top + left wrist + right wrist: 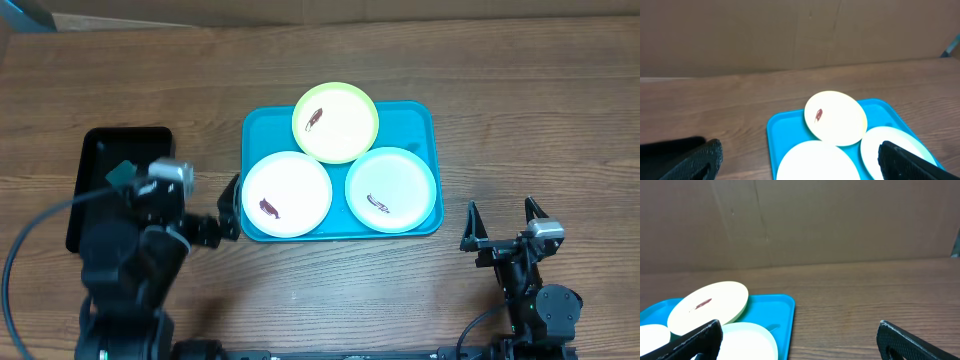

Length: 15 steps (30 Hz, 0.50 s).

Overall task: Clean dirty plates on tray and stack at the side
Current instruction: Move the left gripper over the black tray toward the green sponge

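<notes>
A blue tray (262, 128) holds three plates, each with a dark smear: a yellow-green plate (336, 122) at the back, a white plate (287, 193) front left, a pale green plate (391, 188) front right. My left gripper (228, 214) is open and empty at the tray's left front edge. In the left wrist view the yellow-green plate (835, 117) and tray (785, 131) lie ahead of the jaws. My right gripper (503, 226) is open and empty, above the table right of the tray. In the right wrist view the tray (781, 305) is at the left.
A black bin (102, 150) stands left of the tray, partly under my left arm, with a teal sponge-like thing (121, 174) on it. Bare wooden table (520, 110) lies right of and behind the tray. A cardboard wall (840, 220) runs behind.
</notes>
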### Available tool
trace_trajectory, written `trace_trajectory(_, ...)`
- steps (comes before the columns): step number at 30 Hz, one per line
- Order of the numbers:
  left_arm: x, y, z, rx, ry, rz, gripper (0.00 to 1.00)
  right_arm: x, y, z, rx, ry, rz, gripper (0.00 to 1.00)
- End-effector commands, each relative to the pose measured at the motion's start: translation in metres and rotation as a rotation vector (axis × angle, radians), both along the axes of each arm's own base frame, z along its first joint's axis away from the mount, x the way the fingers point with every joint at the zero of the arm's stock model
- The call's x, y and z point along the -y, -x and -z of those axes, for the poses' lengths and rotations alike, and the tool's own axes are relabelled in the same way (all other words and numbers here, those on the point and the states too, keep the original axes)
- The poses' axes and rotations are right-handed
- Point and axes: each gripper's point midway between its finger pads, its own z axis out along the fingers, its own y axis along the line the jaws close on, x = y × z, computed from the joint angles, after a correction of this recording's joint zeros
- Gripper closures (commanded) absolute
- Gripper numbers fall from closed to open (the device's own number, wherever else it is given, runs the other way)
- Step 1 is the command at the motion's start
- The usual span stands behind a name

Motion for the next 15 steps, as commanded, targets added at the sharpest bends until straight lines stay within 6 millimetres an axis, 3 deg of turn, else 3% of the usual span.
trace_trajectory(1,0.0,-0.02,-0.009,-0.019,0.017,-0.01,0.0,0.001,0.0,0.002,0.002,0.001,0.005,0.0)
trace_trajectory(6,-0.043,-0.051,0.009,-0.248,-0.036,-0.259,0.0,0.001,0.0,0.002,0.002,0.001,0.005,0.0)
trace_trajectory(10,-0.092,-0.059,0.035,-0.523,-0.076,-0.525,0.0,0.001,0.0,0.002,0.002,0.001,0.005,0.0)
trace_trajectory(15,-0.124,-0.076,0.068,-0.677,0.059,-0.617,0.0,0.001,0.0,0.002,0.002,0.001,0.006,0.0)
